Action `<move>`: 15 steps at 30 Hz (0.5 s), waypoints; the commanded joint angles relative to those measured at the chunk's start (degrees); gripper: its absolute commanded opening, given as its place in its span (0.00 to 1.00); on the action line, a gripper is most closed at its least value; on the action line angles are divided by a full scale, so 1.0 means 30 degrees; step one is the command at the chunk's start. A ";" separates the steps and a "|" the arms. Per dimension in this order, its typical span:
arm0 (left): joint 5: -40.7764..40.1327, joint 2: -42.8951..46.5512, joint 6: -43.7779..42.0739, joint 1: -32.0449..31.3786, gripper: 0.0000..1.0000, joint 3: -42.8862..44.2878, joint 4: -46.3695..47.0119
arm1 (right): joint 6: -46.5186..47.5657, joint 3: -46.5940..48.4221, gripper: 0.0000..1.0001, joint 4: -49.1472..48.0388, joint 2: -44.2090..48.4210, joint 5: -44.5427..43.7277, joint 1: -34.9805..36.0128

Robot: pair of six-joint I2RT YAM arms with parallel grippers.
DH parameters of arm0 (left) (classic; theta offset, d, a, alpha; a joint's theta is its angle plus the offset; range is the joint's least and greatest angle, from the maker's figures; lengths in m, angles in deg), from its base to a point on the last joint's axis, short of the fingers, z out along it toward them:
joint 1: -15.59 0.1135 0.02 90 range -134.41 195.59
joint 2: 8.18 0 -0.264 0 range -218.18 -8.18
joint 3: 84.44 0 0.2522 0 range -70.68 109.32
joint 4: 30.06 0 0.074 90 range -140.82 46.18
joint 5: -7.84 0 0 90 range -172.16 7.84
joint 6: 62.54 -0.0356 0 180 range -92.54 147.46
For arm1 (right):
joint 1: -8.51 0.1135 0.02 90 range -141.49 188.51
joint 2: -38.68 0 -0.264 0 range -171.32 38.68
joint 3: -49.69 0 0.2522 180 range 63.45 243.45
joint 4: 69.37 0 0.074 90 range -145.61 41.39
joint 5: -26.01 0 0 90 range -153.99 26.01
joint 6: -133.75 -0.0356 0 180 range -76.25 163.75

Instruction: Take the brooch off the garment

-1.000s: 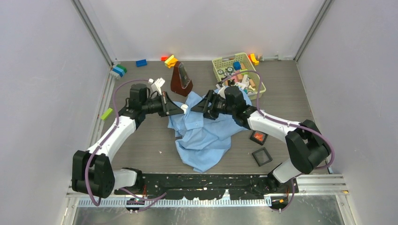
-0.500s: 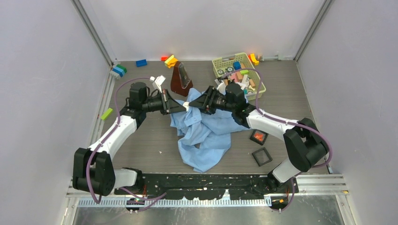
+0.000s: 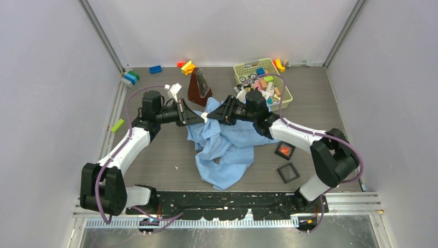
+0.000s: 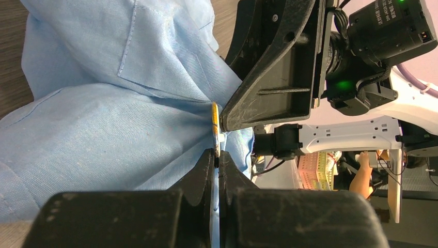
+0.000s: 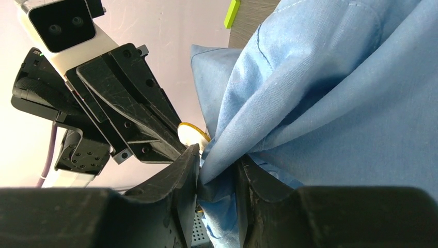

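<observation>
**Top view:** The light-blue garment (image 3: 227,155) lies crumpled at the middle of the table (image 3: 155,155). One fold is raised on the side toward the far edge. There the left gripper (image 3: 201,118) and right gripper (image 3: 210,117) meet tip to tip at the small pale brooch (image 3: 205,118).

**Left wrist view:** The left gripper's jaws are clenched on the edge of the yellow-rimmed brooch. The brooch sits against the cloth, with a finger of the right gripper just beside it.

**Right wrist view:** The right gripper pinches a bunched fold of the garment, right next to the round brooch held in the left gripper's tips.
</observation>
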State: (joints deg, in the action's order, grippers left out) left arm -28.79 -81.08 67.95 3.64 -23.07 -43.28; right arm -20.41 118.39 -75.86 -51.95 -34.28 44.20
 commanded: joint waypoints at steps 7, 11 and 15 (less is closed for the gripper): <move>0.1147 0.0089 -0.0019 -0.0040 0.00 0.0238 0.0826 | 0.2413 0.1730 0.34 0.2694 -0.0579 -0.0422 0.0877; 0.1138 0.0105 -0.0040 -0.0035 0.00 0.0300 0.0686 | 0.3294 0.2140 0.34 0.4275 -0.0470 -0.1143 0.1053; 0.1189 0.0186 -0.0071 -0.0032 0.00 0.0300 0.0542 | 0.3932 0.2568 0.34 0.5398 -0.0501 -0.1946 0.1202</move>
State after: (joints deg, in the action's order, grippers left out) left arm -29.14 -81.69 67.49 4.04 -23.26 -45.18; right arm -13.00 123.70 -65.00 -52.87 -37.58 45.99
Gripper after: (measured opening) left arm 0.021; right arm 0.349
